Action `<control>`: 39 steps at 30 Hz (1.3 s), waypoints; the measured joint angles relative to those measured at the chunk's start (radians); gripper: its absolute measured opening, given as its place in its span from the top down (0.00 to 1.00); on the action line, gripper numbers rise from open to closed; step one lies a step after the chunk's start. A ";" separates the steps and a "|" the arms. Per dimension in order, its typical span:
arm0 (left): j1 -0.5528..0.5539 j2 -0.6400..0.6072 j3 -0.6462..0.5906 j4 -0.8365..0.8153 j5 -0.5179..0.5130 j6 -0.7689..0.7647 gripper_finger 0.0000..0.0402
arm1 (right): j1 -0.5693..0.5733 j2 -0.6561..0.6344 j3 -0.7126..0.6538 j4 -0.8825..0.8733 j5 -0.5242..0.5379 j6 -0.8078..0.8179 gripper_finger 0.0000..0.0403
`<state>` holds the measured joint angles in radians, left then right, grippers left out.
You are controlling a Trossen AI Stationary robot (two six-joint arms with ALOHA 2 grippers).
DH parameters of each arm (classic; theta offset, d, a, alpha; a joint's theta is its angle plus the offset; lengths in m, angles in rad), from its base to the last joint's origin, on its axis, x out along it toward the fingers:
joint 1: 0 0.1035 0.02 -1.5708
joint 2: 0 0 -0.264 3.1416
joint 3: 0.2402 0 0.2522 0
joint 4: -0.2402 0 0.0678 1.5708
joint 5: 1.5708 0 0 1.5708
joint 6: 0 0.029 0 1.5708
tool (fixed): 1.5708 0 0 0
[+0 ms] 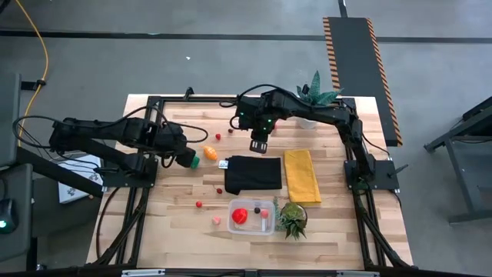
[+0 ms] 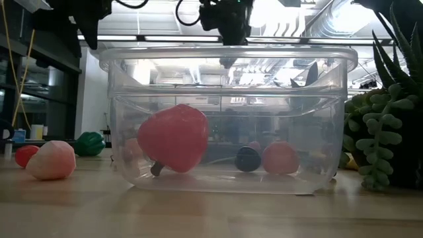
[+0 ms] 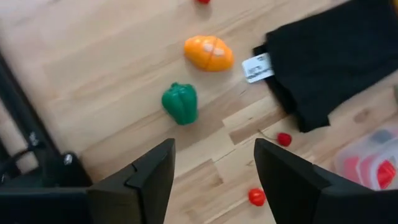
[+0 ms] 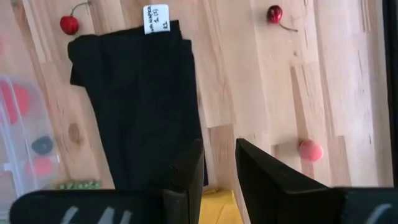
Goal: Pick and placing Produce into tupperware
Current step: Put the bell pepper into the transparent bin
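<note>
The clear tupperware [image 1: 252, 216] sits near the counter's front edge, just in front of the black cloth [image 1: 253, 174], and it already holds a large glossy red fruit [image 2: 173, 138], a dark berry [image 2: 247, 158] and a pinkish round one [image 2: 280, 158]. Its thin see-through walls and rounded corners leave the contents plain to see from the low camera.

The left end effector [image 3: 211, 180] hovers over the counter's left side with its fingers half open and empty. It points toward the lumpy green pepper [image 3: 180, 103] and the smooth orange piece [image 3: 209, 53] beside it, so I would guess the pepper is the next pick.

The right end effector [image 4: 219, 171] hangs above the far edge of the cloth, its fingers a narrow gap apart and holding nothing. A pink berry [image 4: 310, 150] and a stemmed red cherry [image 4: 274, 14] lie loose on the bare wood near it.

A yellow cloth [image 1: 301, 175] lies beside the black one, and a spiky potted plant [image 1: 292, 219] touches the tub's right side.
</note>
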<state>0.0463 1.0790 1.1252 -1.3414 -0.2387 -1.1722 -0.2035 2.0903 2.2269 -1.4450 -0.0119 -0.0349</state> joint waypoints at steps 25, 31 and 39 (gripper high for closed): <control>0.000 0.148 -0.199 0.098 0.049 -0.039 0.21 | -0.058 -0.005 0.000 -0.064 -0.032 -0.068 0.79; 0.049 0.139 -0.287 0.197 0.126 -0.093 0.21 | -0.074 -0.026 0.000 -0.070 -0.102 -0.135 0.79; 0.195 0.138 -0.300 0.282 0.142 -0.055 0.21 | -0.104 -0.054 0.000 -0.069 -0.122 -0.176 0.79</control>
<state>0.2413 1.2171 0.8249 -1.0595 -0.0964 -1.2277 -0.3079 2.0362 2.2269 -1.5138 -0.1339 -0.2108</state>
